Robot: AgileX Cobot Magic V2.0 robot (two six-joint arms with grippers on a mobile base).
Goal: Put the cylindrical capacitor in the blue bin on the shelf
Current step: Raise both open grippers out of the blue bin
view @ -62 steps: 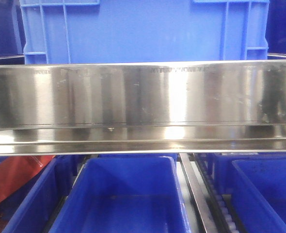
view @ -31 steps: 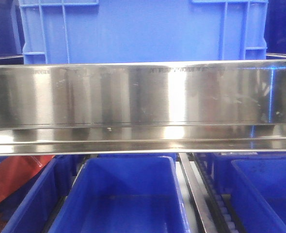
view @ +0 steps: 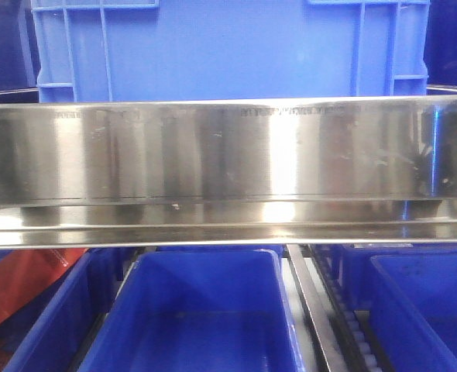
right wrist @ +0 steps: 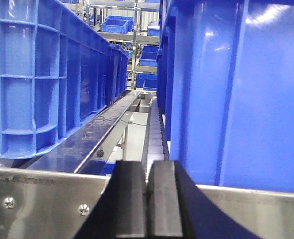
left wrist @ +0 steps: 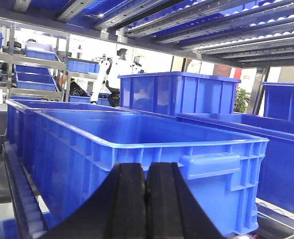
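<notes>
While both my left tool [left wrist: 145,199] and right tool [right wrist: 147,199] sit pressed together, seemingly empty, and the cylindrical capacitor is nowhere visible, I risk clipping the shelf [view: 228,151] rail at 12 o'clock.

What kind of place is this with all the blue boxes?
Probably a warehouse or factory storeroom. Blue bins sit in rows on a metal shelf with roller tracks, and more racks of bins stand far behind.
</notes>
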